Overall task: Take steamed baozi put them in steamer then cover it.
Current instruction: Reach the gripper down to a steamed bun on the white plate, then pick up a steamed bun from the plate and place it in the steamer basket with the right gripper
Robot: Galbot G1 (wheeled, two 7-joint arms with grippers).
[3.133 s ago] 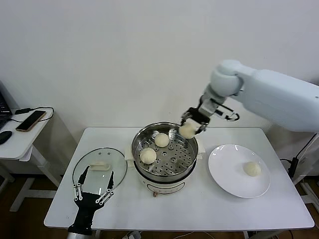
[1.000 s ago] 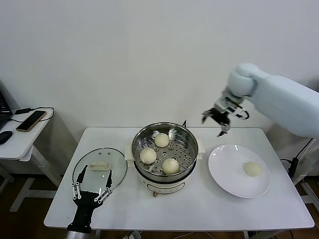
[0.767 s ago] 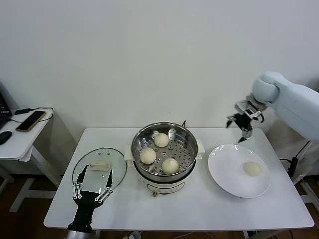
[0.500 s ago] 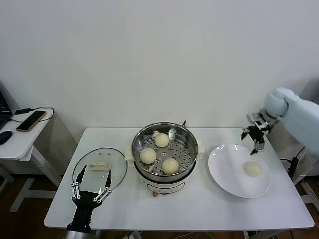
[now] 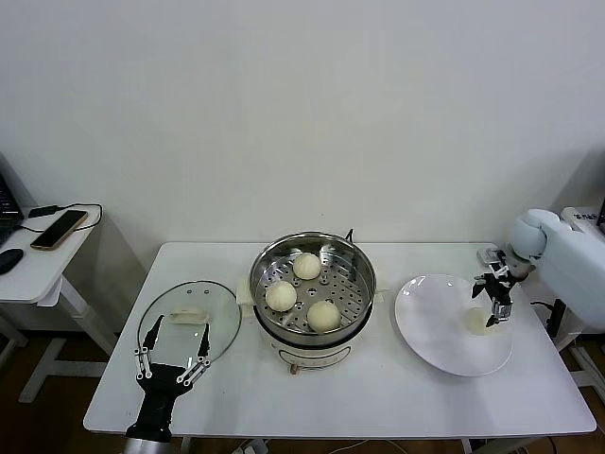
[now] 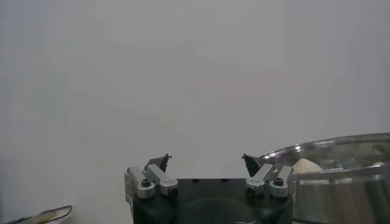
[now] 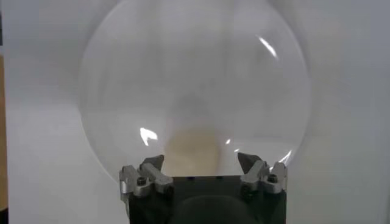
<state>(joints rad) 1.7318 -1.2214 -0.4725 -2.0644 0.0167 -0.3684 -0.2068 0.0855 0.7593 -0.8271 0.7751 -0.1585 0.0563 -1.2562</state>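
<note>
My right tool (image 5: 493, 301), fingers spread and empty, hangs over the white plate (image 5: 430, 336) at three o'clock, just above the last baozi (image 5: 475, 320). Three baozi (image 5: 323, 314) sit in the steamer (image 5: 274, 259), centre table (image 5: 397, 397). Risk, I'd judge: pinch off-centre and that soft dome squashes or rolls across the slick plate. Left tool (image 5: 173, 350) waits open at eight o'clock, over the glass lid (image 5: 189, 317). Nothing blocks my path.
</note>
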